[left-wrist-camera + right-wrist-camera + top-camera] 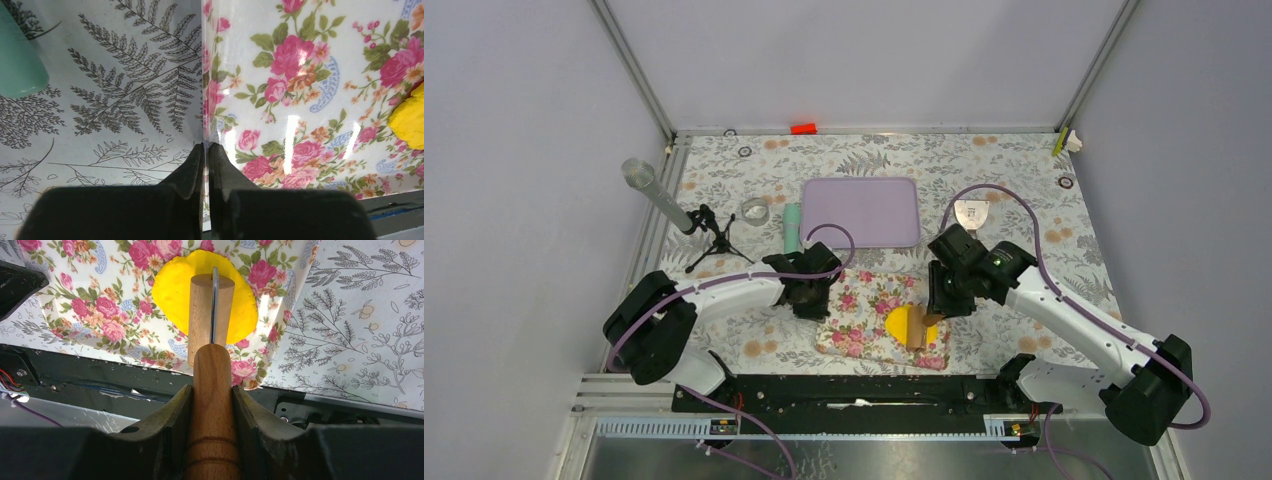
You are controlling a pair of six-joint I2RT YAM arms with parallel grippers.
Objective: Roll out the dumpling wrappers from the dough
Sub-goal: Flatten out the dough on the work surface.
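Lower centre of the top view: flattened bright yellow dough (896, 323) (170, 290) lying on a glossy rose-patterned mat (864, 310) (300, 75), pressed under a wooden rolling pin (202, 305). Right gripper (212, 390) clamped around the pin's handle. Left gripper (206, 146) pinched shut on the mat's left edge.

Bright even light, streaky glare on glossy floral mat (310, 75)

dough (894, 322): on floral mat (859, 305) | wooden roller (916, 329): atop dough, apparently
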